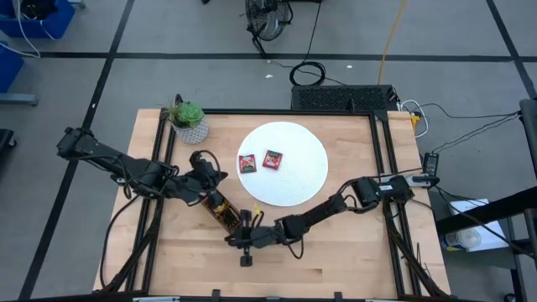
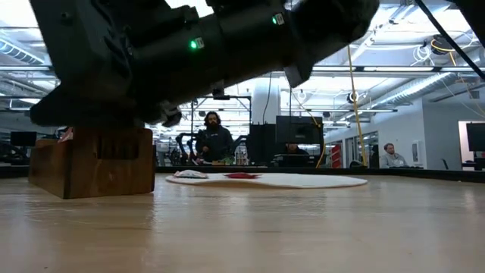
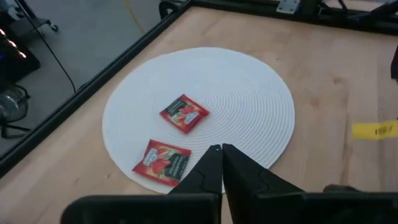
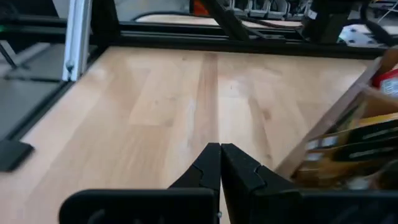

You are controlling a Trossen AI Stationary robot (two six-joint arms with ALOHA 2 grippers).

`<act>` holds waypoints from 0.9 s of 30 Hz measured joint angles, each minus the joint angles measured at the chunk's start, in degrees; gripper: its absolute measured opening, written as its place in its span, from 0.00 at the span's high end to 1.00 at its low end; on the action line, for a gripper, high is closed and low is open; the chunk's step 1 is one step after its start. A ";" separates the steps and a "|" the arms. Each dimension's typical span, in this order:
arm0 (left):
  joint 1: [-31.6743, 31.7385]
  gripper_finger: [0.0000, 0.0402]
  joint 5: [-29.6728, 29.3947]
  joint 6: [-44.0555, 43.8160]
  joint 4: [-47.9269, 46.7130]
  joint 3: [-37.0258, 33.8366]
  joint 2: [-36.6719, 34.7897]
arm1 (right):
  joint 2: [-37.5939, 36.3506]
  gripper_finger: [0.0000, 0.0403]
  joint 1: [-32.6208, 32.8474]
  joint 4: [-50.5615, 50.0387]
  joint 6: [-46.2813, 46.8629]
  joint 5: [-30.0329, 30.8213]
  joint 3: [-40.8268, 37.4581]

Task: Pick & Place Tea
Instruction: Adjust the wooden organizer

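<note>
The pale wooden table [image 1: 336, 252] carries a round white woven mat [image 1: 294, 180], a long brown wooden tray [image 1: 220, 211] and a small green potted plant [image 1: 189, 119].

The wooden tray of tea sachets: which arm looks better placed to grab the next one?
Probably the left: its fingers are shut and empty, high up near the wooden tray. The right fingers point away across bare table.

Two small flat square red tea sachets [image 1: 259, 161] are laid side by side on the round white woven disc [image 1: 302, 186], beside which the long brown wooden tray [image 1: 220, 210] is set.
</note>
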 joint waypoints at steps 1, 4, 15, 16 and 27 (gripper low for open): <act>0.00 0.98 0.02 0.00 0.13 0.00 -0.06 | 0.64 1.00 0.04 0.26 0.57 0.07 0.00; 0.00 0.99 0.42 0.25 0.02 -0.02 -0.31 | 1.29 1.00 0.07 -0.13 2.69 0.01 0.00; 0.02 0.90 0.57 -0.03 -0.32 -0.02 -0.66 | 2.45 1.00 1.56 -8.66 4.12 27.12 -0.04; 0.02 0.89 0.57 -0.04 -0.34 -0.02 -0.68 | 2.42 1.00 1.71 -8.31 3.01 29.90 -0.04; 0.02 0.89 1.06 -0.20 -0.63 -0.02 -0.66 | 2.21 1.00 -2.02 -6.26 -7.00 41.14 -0.02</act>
